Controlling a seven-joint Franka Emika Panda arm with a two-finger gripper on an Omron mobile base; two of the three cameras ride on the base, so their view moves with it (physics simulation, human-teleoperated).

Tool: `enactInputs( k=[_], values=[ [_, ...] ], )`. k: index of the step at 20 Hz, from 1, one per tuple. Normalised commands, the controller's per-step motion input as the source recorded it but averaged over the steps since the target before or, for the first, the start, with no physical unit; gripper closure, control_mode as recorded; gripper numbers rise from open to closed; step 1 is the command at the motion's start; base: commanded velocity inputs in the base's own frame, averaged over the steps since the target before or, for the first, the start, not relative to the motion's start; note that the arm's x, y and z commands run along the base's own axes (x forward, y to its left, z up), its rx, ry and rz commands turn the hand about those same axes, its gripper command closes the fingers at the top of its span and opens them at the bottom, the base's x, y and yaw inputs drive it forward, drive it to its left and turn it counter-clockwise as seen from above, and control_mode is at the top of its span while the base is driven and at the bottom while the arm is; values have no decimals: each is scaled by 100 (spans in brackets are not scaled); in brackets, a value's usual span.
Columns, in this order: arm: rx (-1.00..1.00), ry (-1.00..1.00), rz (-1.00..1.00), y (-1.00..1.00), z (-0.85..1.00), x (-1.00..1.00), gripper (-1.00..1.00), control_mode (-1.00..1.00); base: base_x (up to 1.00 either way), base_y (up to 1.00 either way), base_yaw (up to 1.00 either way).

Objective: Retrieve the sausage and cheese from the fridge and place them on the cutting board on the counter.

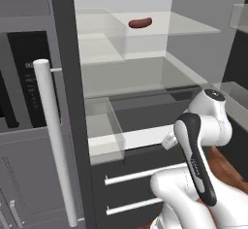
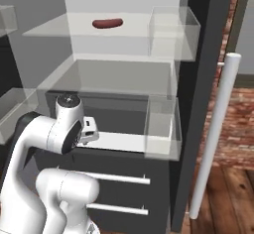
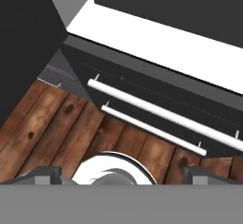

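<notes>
Wide-open fridge (image 1: 68,102) shows the sausage (image 1: 140,23) on its top shelf; the gripper (image 3: 121,173), spread and empty, hangs low, so reaching up comes next

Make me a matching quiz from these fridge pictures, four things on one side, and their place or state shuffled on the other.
Things:
1. sausage
2. hand
3. drawer handles
4. fridge door handle

Place or state:
A. open, pointing down at the wooden floor
B. two silver bars low on the fridge front
C. lying on the upper glass shelf
D. tall white bar on the swung-open door

Pairs: 1-C, 2-A, 3-B, 4-D
</notes>
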Motion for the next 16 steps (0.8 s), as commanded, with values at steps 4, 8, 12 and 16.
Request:
enactInputs(
  k=[4, 8, 12, 16],
  values=[
    [0, 0, 0, 0, 0, 0, -100, 100, 52, 1, -11],
    [0, 0, 0, 0, 0, 0, -100, 100, 42, 18, 0],
    [0, 0, 0, 0, 0, 0, -100, 100, 26, 13, 3],
    [0, 0, 0, 0, 0, 0, -100, 100, 2, 0, 0]
  ],
)
